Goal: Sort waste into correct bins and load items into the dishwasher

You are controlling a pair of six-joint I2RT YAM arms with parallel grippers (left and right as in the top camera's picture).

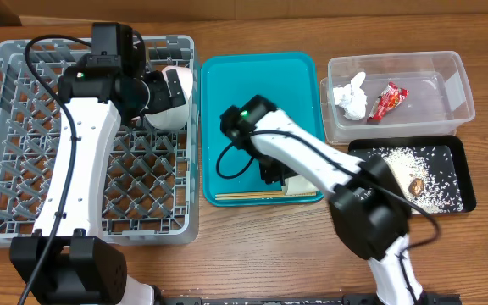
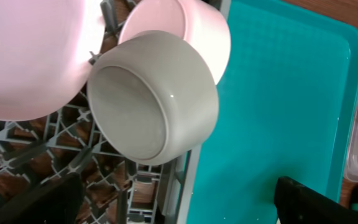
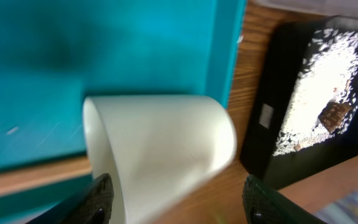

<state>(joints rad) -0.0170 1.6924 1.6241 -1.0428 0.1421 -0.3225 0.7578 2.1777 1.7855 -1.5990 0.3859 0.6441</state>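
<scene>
The grey dish rack [image 1: 24, 127] lies at the left. At its far right corner stand a large pale pink plate [image 2: 30, 56], a smaller pink bowl [image 2: 194, 31] and a pale round bowl [image 2: 154, 99], tipped on edge. My left gripper [image 2: 179, 208] hovers open and empty just by the bowl, over the rack's rim; it also shows in the overhead view [image 1: 153, 89]. My right gripper [image 3: 188, 202] is open, its fingers either side of a small white cup [image 3: 160, 143] lying on its side at the teal tray's near right corner [image 1: 299, 186]. Two chopsticks [image 1: 244, 196] lie along the tray's front.
The teal tray [image 1: 252, 85] sits in the middle. The clear tub [image 1: 451, 80] at the back right holds a white tissue [image 1: 350, 97] and a red wrapper [image 1: 388, 100]. The black tray [image 1: 456, 157] in front of it holds rice [image 1: 426, 165] and a brown lump [image 1: 415, 184].
</scene>
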